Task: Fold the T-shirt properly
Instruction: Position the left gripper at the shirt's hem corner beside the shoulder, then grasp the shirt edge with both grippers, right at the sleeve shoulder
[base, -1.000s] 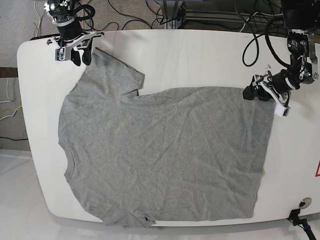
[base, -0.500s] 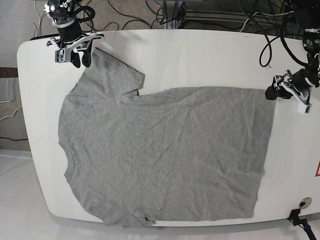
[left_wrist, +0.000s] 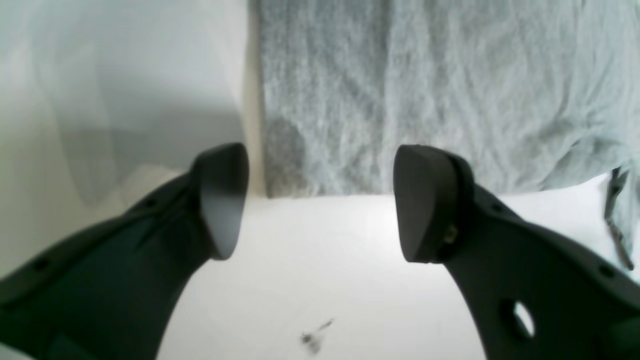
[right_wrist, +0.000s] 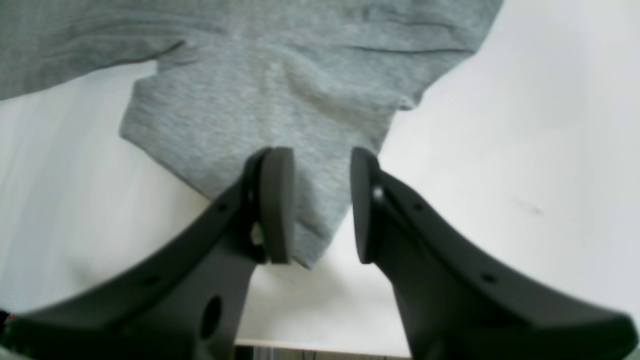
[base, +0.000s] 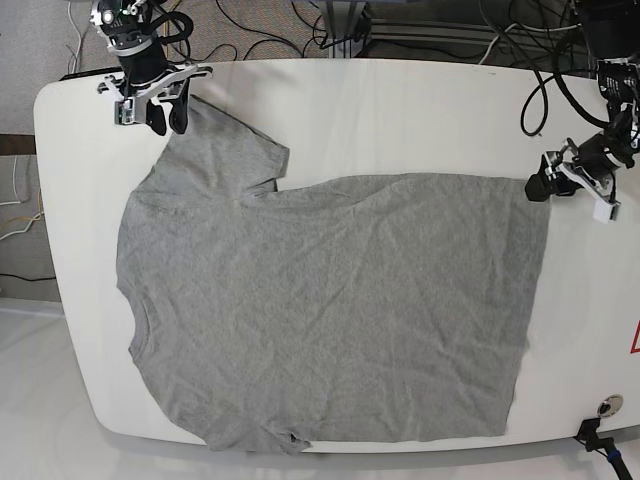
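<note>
A grey T-shirt (base: 330, 300) lies spread flat on the white table (base: 400, 110), neck to the left and hem to the right. At the far left corner my right gripper (base: 165, 118) stands over the tip of the upper sleeve (base: 230, 150). In the right wrist view its jaws stand open a narrow way, astride the sleeve corner (right_wrist: 310, 215), which rests flat on the table. My left gripper (base: 540, 187) is beside the hem's upper corner at the right. It is wide open (left_wrist: 320, 205), with the hem corner (left_wrist: 300, 170) just beyond the fingertips (left_wrist: 222, 200).
Black cables (base: 260, 30) run behind the table's far edge. A round metal fitting (base: 607, 406) and a red-and-white sticker (base: 634, 340) sit near the right edge. A soft shadow on the table shows at the left of the left wrist view.
My left gripper pulled right, off the hem's corner, then eased back a little toward it. My right gripper shifted slightly right over the sleeve tip. The shirt has not moved.
</note>
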